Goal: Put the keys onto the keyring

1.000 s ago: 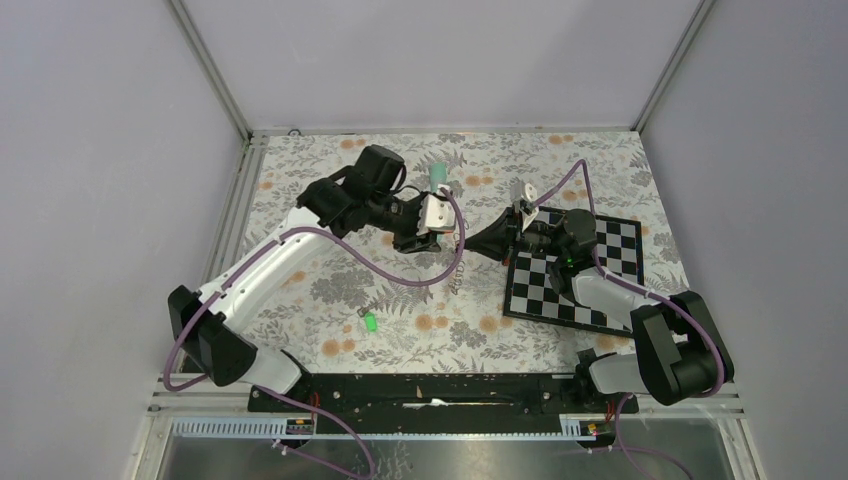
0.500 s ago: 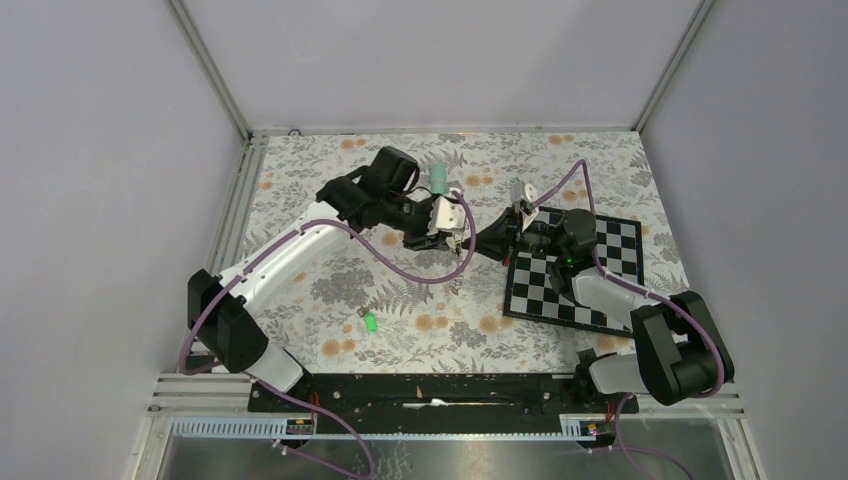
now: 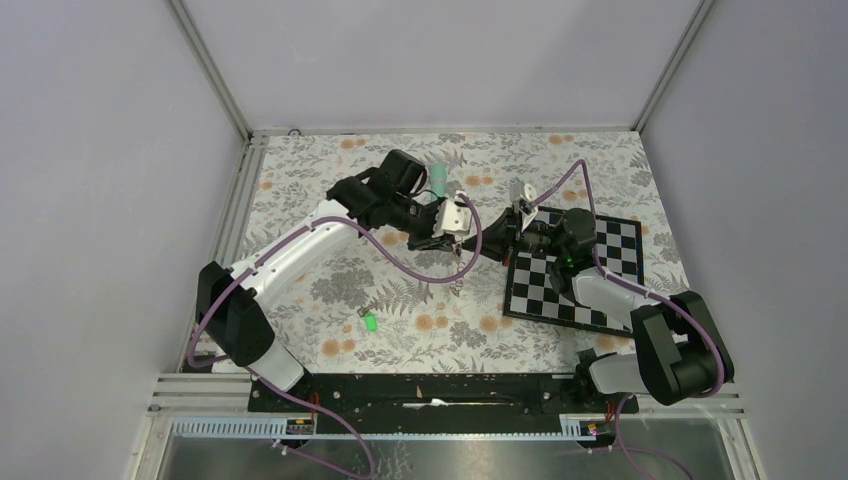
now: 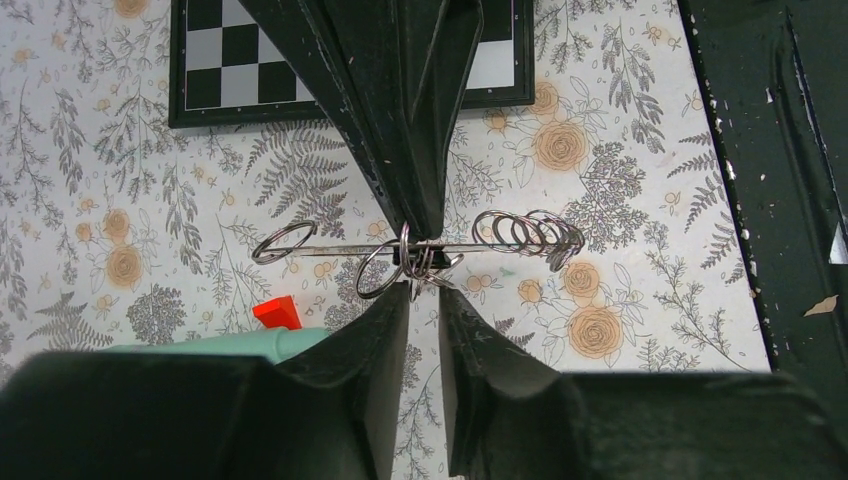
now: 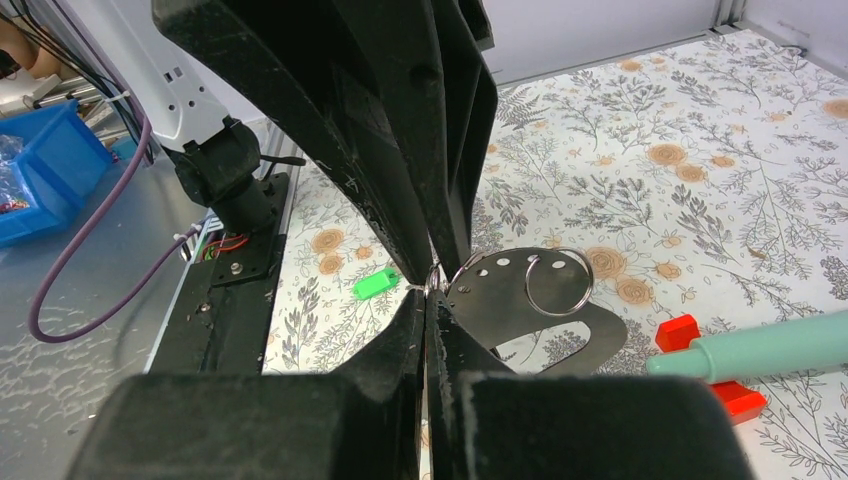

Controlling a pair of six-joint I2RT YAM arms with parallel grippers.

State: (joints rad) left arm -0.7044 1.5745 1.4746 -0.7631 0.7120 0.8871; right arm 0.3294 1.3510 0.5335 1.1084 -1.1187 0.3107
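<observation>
My right gripper is shut on the keyring, a flat dark plate with an oval cut-out and small holes. Several wire rings hang on it. In the left wrist view the plate is edge-on, with several wire rings along it. My left gripper stands narrowly open, its tips just under the rings and facing the right gripper. In the top view the two grippers meet at mid-table. The green-headed key lies on the cloth, and shows in the right wrist view. The darker key is not in view.
A teal stick with a red base lies just behind the left gripper. A chessboard lies under the right arm. The left arm's purple cable loops over the flowered cloth.
My left arm has moved slightly right and down, keeping its gripper close to the right gripper's tips. The right arm and the green key have not moved.
</observation>
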